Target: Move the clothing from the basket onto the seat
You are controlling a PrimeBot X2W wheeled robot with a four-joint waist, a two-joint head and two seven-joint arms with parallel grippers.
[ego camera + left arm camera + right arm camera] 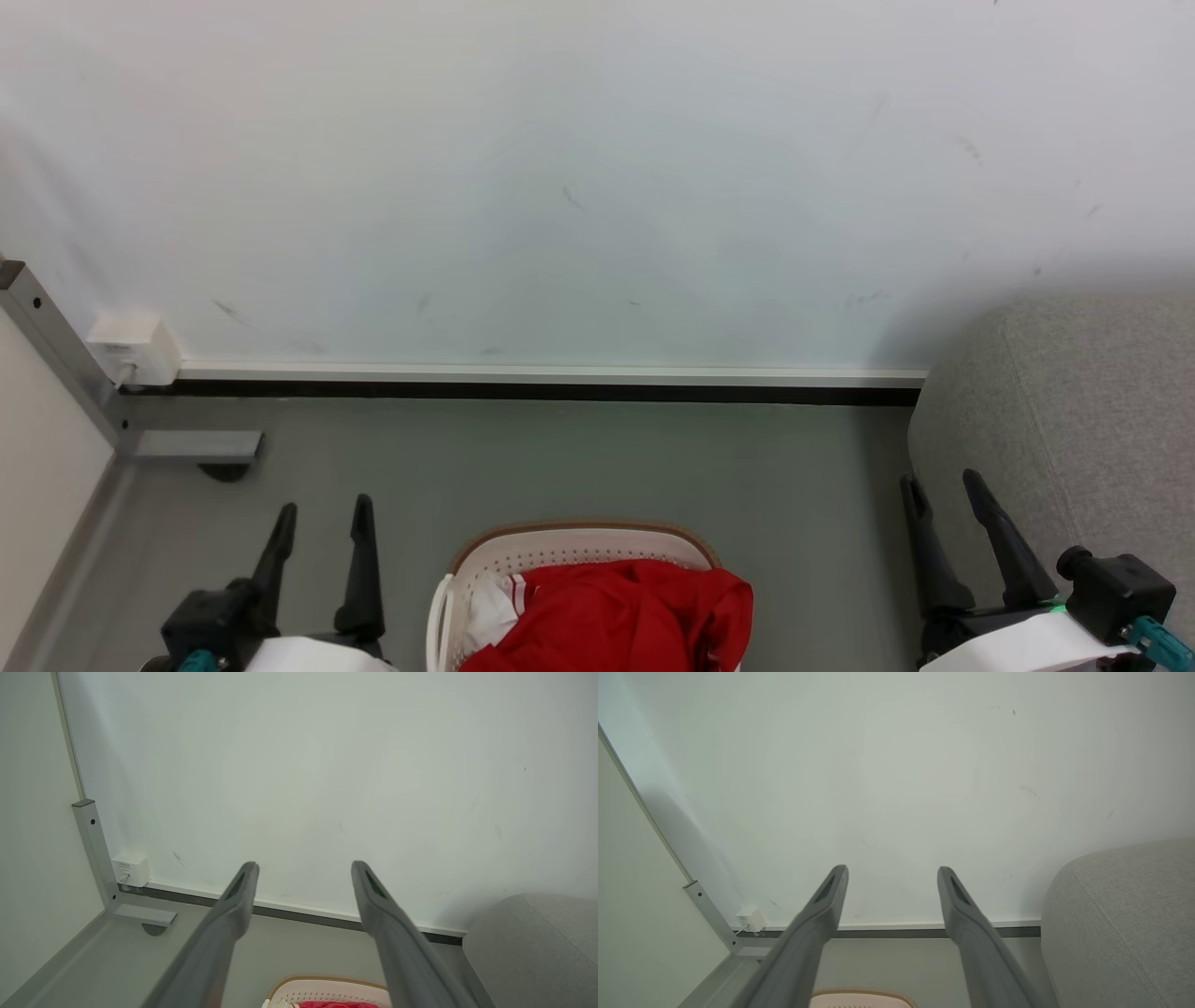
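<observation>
Red clothing (635, 607) crumpled in basket (560, 551) | left end effector (325, 509), right end effector (941, 481): spread

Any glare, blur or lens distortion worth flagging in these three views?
Head view: even, soft light, no glare, sharp; the bottom edge crops the basket and red garment. Left wrist view: the left claw goes soft toward the lens; wide-angle bowing on the wall corner. Right wrist view: the right claw blurs likewise; dim shadow by that corner; sofa weave crisp.
</observation>
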